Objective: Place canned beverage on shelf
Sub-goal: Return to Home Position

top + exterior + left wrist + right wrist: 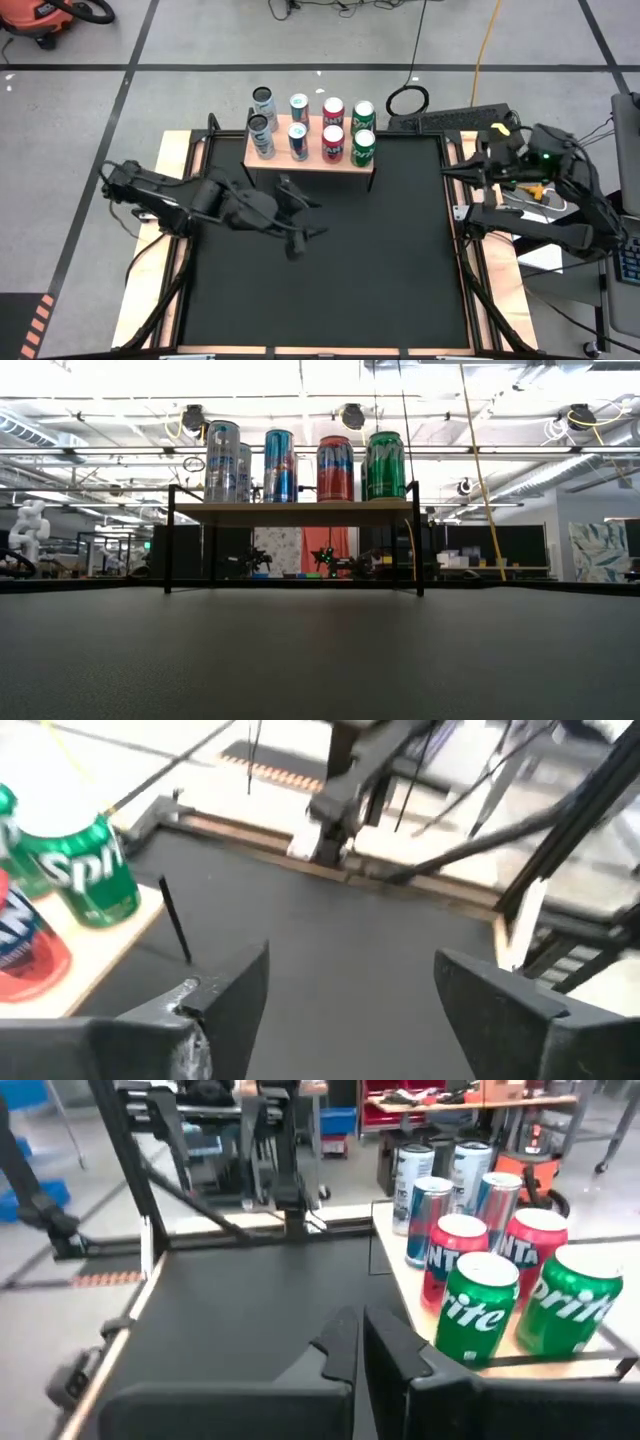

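The shelf (312, 163) is a light-wood board on thin black legs at the far middle of the black mat. Several cans stand upright on it in two rows: silver (262, 135), blue and silver (299, 140), red (333, 143) and green (363, 147). My left gripper (315, 218) hovers open just in front of the shelf, with nothing between its fingers (230, 1000). My right gripper (447, 172) is shut and empty at the mat's right edge, raised off it. The low view shows the shelf (290, 512) and cans, but no gripper.
The black mat (380, 260) lies in a wooden frame, bare in front of the shelf. A keyboard (450, 120) and a cable loop (407, 100) lie beyond the far right corner. Beyond the table the room holds racks and equipment.
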Motion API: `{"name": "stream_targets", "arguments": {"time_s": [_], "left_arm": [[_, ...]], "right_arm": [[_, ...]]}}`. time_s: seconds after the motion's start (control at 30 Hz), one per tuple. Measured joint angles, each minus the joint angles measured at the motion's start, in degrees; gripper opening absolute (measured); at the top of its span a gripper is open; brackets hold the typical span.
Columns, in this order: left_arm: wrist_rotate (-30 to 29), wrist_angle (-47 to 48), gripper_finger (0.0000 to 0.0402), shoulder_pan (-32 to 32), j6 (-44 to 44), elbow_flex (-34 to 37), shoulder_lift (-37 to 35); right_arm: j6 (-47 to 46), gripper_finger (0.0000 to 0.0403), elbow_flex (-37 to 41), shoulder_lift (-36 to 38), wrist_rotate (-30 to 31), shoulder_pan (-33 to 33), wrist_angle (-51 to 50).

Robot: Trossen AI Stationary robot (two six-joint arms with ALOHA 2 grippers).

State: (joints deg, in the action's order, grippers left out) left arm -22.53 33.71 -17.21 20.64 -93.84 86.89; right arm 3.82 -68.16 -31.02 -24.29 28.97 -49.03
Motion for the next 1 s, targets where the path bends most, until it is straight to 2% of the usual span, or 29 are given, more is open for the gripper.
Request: {"name": "stream_targets", "arguments": {"time_s": [0.07, 0.17, 0.33, 0.5, 0.67, 0.9, 1.0], "left_arm": [[-0.4, -0.4, 0.0269, -0.1, 0.8, 0.0, -2.1], [-2.1, 0.4, 0.0235, 0.0, 0.6, -0.1, -4.8], [-3.6, 2.7, 0.0165, -0.1, -5.0, 0.5, -8.0], [1.0, 2.6, 0.0086, -0.1, -10.7, 5.8, -11.8], [5.5, 0.1, 0.0013, -0.3, -10.9, 14.3, -17.0], [3.0, -3.3, 0.0008, -1.7, -8.0, 27.8, -26.4], [2.8, -6.5, 0.0002, -1.7, -6.4, 33.3, -30.2]], "right_arm": [[-2.7, 0.0, 0.0, 1.2, -0.2, 0.0, -0.4], [-3.1, 0.0, 0.0, 2.8, -5.3, 0.0, -1.5], [-5.0, 0.0, 0.6, 4.8, -9.0, 0.0, -1.7], [-4.6, 0.0, 3.2, 6.0, -8.8, 0.0, 3.7], [-7.2, 0.0, 8.5, 7.1, -7.5, 0.0, 10.6], [-7.6, 0.0, 15.9, 8.6, -1.3, 0.0, 18.0], [-7.3, 0.0, 18.6, 8.6, -1.0, 0.0, 20.5]]}}
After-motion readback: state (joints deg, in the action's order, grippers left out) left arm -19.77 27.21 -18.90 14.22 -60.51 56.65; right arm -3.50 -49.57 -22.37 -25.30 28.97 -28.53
